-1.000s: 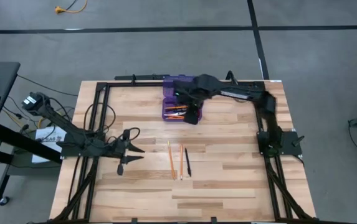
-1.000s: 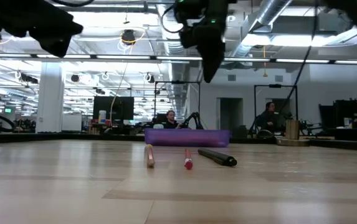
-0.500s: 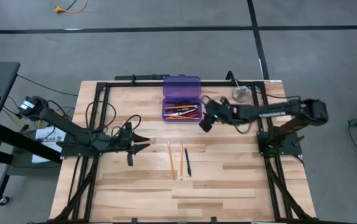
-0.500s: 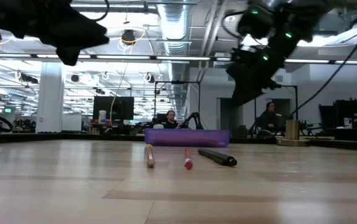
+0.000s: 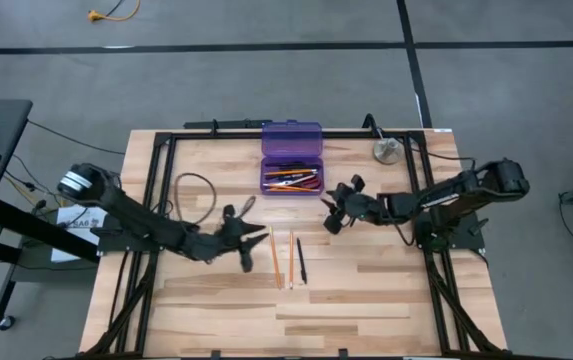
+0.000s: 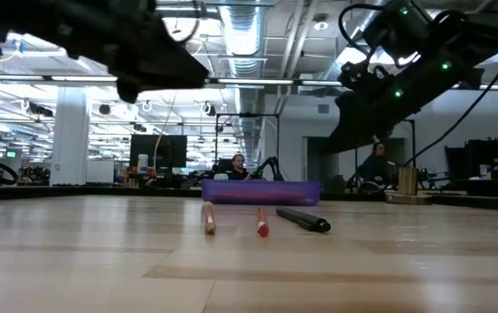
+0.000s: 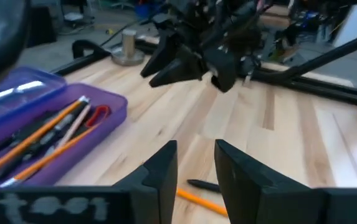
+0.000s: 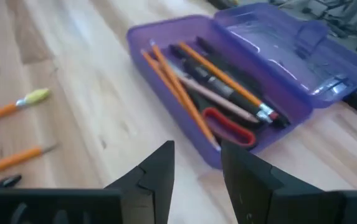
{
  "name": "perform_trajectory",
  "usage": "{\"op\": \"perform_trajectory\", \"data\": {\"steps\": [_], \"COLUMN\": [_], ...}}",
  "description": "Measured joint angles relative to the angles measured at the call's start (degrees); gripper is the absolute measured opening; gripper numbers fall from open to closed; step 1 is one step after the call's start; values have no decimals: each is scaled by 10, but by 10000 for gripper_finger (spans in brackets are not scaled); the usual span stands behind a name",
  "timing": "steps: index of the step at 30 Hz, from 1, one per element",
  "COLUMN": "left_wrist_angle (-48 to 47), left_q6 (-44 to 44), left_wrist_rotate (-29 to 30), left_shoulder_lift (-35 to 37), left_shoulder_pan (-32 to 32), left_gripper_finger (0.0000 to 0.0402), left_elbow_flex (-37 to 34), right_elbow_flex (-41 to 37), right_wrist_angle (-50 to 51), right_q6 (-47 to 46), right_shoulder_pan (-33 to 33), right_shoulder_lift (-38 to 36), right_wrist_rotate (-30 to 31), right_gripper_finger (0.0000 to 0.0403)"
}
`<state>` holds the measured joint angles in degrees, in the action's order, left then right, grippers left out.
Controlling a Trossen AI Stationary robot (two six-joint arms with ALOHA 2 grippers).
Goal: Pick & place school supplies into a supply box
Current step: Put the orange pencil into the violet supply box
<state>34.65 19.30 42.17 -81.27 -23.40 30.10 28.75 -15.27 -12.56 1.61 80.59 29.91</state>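
My left gripper (image 5: 256,243) hovers slightly open and empty at nine o'clock of two pencils (image 5: 282,258) and a pen (image 5: 302,260) lying on the table (image 5: 366,290). My right gripper (image 5: 332,207), likewise parted and empty, hangs at four o'clock of the open purple case (image 5: 291,170). Its contents overlap; no labels are legible. A metal disc (image 5: 386,150) sits at its three o'clock.

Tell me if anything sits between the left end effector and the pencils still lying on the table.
Nothing visible does. The left end effector hovers just beside the two orange pencils, with only bare table between them.
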Motion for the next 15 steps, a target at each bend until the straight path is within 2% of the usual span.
{"op": "perform_trajectory", "data": {"steps": [5,11,15], "left_wrist_angle": [-101,-300,-430], "left_q6": [79,254,348], "left_wrist_rotate": [49,106,118], "left_shoulder_lift": [-97,-187,-237], "left_shoulder_pan": [2,13,17], "left_gripper_finger": [96,96,96], "left_elbow_flex": [109,249,334], "right_elbow_flex": [0,0,0], "right_wrist_angle": [1,39,79], "right_q6": [5,6,6], "right_shoulder_pan": [20,32,37], "right_shoulder_lift": [18,22,20], "right_wrist_rotate": [2,17,33], "right_gripper_finger": [123,123,123]}}
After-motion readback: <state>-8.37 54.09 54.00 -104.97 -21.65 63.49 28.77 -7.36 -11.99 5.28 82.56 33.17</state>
